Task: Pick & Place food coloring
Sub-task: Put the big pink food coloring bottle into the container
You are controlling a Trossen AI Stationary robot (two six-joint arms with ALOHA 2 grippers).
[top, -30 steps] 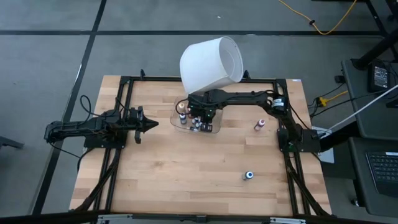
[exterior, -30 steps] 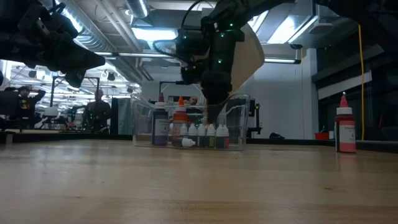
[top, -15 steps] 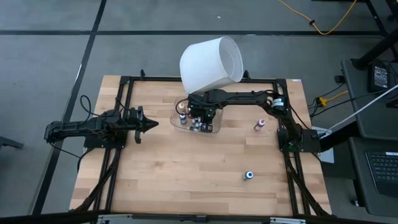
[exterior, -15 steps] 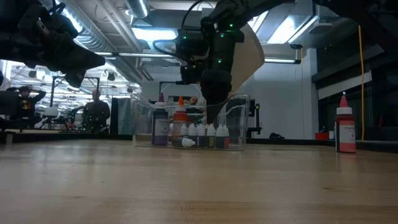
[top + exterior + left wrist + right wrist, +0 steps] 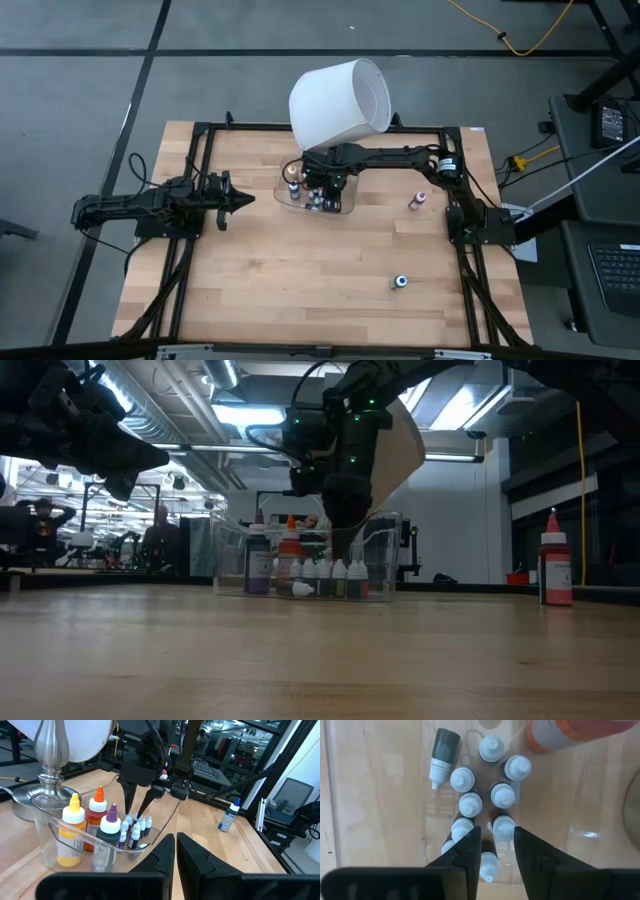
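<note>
**Letting go of a tiny bottle in the tray**

I have the right gripper (image 5: 492, 847) down inside the clear tray (image 5: 340, 209), near the middle back of the table. Its fingers (image 5: 532, 851) are apart, with nothing pinched now. The food coloring (image 5: 490, 795) stands in a tight bunch under it. Most little bottles stand straight up, caps to the ceiling. One dark bottle (image 5: 442, 755) lies flat on its side beside the bunch.

I think this is the release step. Next I would lift out of the tray and move to a bottle still on the table.

The left gripper (image 5: 175, 851) waits above the table's left side, fingers almost together and holding nothing.
</note>
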